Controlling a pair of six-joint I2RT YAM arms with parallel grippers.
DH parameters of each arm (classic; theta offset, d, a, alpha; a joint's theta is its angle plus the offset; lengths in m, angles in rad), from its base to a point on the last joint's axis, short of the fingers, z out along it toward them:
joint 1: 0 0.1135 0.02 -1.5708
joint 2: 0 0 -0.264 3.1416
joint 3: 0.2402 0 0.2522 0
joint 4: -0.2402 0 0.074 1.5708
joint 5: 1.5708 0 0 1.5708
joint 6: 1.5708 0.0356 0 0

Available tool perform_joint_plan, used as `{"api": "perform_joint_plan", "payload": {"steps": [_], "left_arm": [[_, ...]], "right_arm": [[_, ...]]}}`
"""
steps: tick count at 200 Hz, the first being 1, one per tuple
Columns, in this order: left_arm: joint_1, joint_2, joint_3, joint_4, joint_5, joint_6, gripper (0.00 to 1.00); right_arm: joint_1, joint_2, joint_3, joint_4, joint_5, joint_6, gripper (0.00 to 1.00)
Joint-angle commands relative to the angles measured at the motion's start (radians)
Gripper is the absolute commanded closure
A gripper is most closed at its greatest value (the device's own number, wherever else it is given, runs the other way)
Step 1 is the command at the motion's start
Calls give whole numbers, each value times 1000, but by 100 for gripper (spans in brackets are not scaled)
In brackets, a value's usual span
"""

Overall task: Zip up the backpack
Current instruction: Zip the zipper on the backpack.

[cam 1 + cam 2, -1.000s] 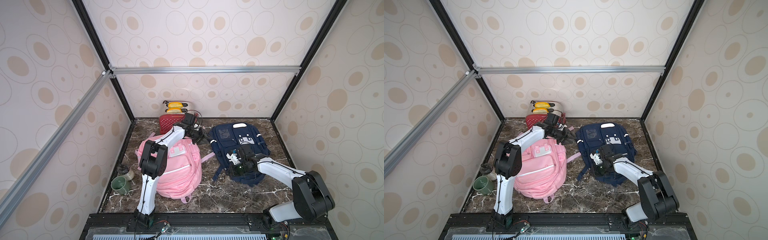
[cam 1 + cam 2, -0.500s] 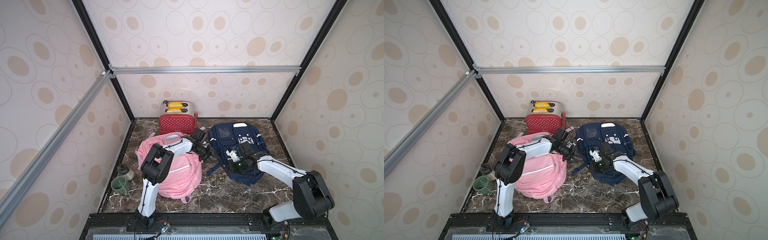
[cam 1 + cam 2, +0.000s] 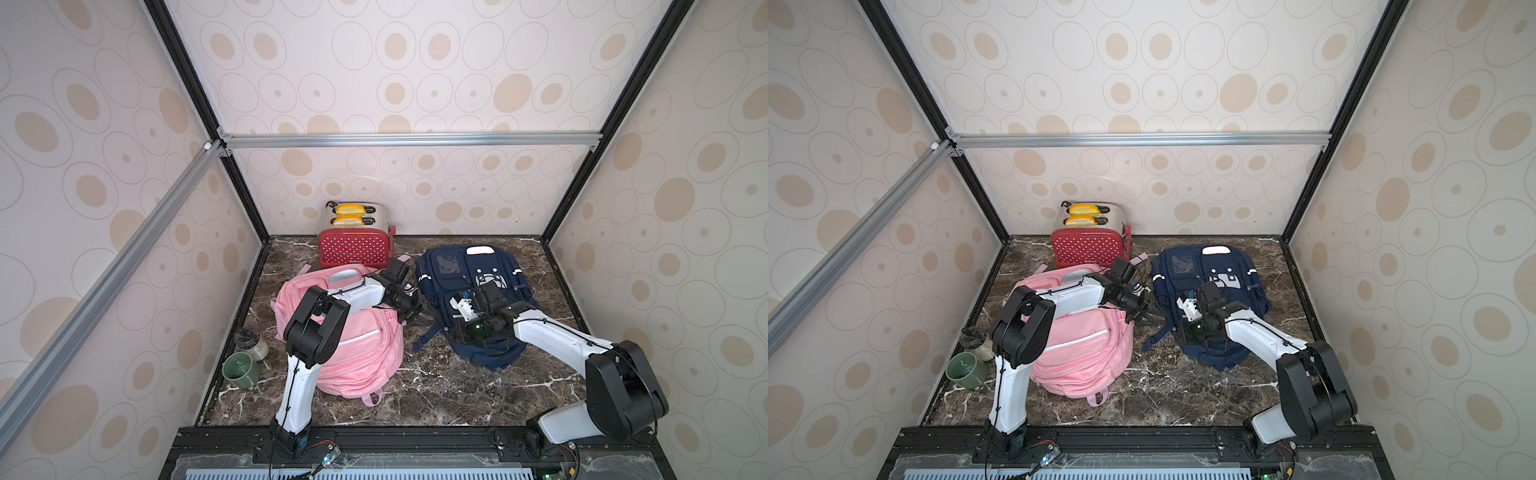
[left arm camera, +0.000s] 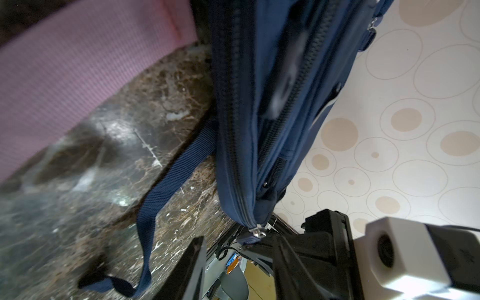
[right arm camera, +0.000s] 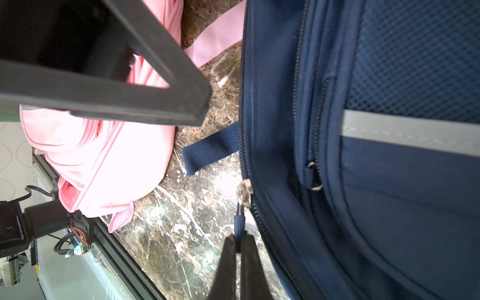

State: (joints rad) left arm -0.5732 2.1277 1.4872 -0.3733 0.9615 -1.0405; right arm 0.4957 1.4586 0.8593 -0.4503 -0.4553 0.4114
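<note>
The navy backpack (image 3: 469,270) (image 3: 1208,266) lies flat at the right of the marble table. My right gripper (image 5: 238,242) is shut on the blue zipper pull (image 5: 239,223), which hangs from the silver slider (image 5: 244,192) at the bag's near left edge; in both top views it sits low over that edge (image 3: 467,330). My left gripper (image 3: 411,309) (image 4: 241,265) is open beside the bag's left side, fingers apart and holding nothing. In the left wrist view the slider (image 4: 255,231) shows just beyond the fingertips.
A pink backpack (image 3: 361,353) lies left of the navy one under my left arm, its strap (image 5: 215,39) reaching toward the navy bag. A red toaster (image 3: 355,245) stands at the back. A green mug (image 3: 240,370) and a jar (image 3: 251,343) sit by the left wall.
My left arm has swung from near the toaster forward and right to the navy backpack's left side. The right gripper has kept its hold on the pull, hardly moving.
</note>
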Motion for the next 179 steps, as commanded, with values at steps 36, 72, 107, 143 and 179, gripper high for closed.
{"api": "perform_joint_plan", "payload": {"steps": [36, 72, 107, 143, 179], "left_arm": [[-8, 80, 64, 45, -1, -38, 60], [-11, 112, 103, 39, -1, -32, 82], [-9, 109, 109, -22, -51, 16, 100], [3, 118, 96, -4, -59, 5, 100], [36, 130, 136, -47, -75, 41, 100]], "right_arm": [[17, -26, 20, -11, -48, 7, 100], [28, -19, 30, -60, -72, -26, 100], [30, -54, -10, -135, -51, -52, 100], [30, -129, -73, -254, -39, -70, 100], [30, -199, -105, -366, 19, -77, 100]]}}
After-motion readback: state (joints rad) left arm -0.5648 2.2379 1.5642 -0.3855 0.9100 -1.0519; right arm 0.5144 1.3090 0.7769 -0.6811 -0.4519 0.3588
